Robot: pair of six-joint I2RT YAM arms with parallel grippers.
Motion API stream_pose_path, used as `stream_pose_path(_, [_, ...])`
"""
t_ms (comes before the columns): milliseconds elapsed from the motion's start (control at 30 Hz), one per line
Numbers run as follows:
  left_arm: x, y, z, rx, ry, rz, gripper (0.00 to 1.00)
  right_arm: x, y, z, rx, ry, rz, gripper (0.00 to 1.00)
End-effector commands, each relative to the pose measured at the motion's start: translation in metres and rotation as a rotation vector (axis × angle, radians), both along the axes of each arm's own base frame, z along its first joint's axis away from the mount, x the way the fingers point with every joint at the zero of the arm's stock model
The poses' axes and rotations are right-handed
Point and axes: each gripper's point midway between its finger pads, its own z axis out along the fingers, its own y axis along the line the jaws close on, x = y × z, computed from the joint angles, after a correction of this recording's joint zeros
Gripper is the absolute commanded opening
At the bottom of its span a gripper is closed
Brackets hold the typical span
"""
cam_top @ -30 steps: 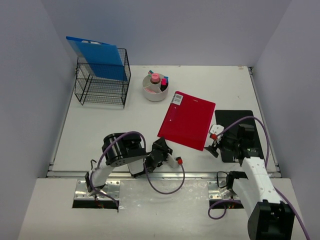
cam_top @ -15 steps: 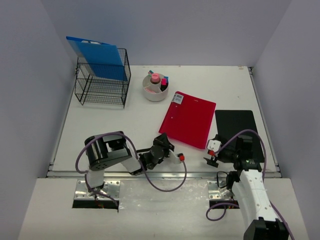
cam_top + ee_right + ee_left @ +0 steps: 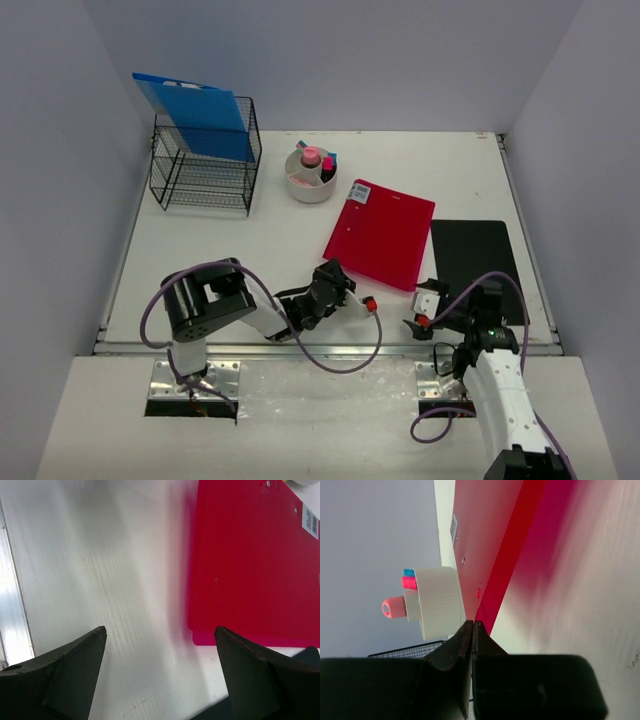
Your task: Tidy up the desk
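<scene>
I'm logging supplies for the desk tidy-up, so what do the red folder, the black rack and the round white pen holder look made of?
Red folder: likely thin plastic, smooth with a soft sheen.
Black rack: thin metal wire, dark-coated, by its open grid.
White pen holder: probably matte plastic, its wall finely ribbed in the left wrist view.

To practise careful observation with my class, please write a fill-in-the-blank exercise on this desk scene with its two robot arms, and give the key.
1. The folder held up at one edge by the left claw is ___ in colour.
2. The file standing in the wire rack is ___ in colour.
3. The left claw is ___.
4. The right claw is ___.
Missing words: red; blue; shut; open.
</scene>
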Motion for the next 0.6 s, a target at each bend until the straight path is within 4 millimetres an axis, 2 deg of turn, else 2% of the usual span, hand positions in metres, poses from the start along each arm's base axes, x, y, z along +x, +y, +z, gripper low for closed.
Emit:
stream_pose_path(0, [0.008, -0.013, 0.034, -0.103, -0.024, 0.0, 0.0, 0.007, 0.001, -0.014, -0.041, -0.096, 0.034, 0.89])
stream_pose_path(133, [0.009, -0.016, 0.038, -0.105, -0.02, -0.003, 0.0, 0.023, -0.004, -0.02, -0.104, -0.131, -0.006, 0.89])
stream_pose_path(233, [0.009, -0.017, 0.038, -0.1, -0.014, -0.003, 0.0, 0.038, -0.001, -0.012, -0.148, -0.191, -0.012, 0.88])
stream_pose_path(467, [0.012, -0.021, 0.046, -0.118, -0.011, 0.0, 0.0, 0.047, 0.006, -0.015, -0.245, -0.333, 0.031, 0.83])
stream_pose_path(533, [0.012, -0.022, 0.048, -0.121, -0.007, 0.001, 0.0, 0.045, 0.006, -0.024, -0.288, -0.348, 0.043, 0.79])
stream_pose_path(567, [0.012, -0.023, 0.049, -0.122, -0.004, 0.001, 0.0, 0.048, 0.006, -0.022, -0.297, -0.367, 0.036, 0.77])
